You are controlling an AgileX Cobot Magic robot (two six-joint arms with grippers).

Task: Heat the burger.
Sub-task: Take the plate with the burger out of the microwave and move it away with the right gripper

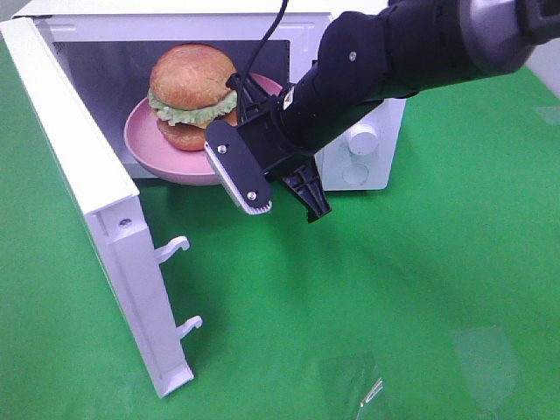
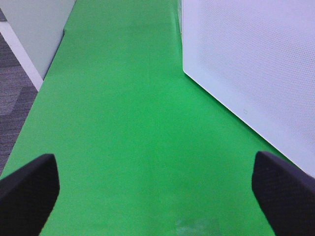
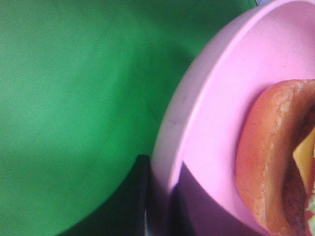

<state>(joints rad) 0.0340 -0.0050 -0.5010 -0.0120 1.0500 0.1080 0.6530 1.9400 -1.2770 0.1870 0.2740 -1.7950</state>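
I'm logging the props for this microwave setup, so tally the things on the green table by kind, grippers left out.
Microwave, door open: 1
Burger: 1
Pink plate, under the burger and held at its rim by the right gripper: 1
Total: 3

Black-sleeved right arm (image 1: pixel 394 61), thin black cable (image 1: pixel 267 39), screwed black gripper (image 1: pixel 284 206) with white ribbed pad.

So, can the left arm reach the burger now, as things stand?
Probably not. The open microwave door stands between the left gripper and the burger, and the right gripper already holds the pink plate at the opening.
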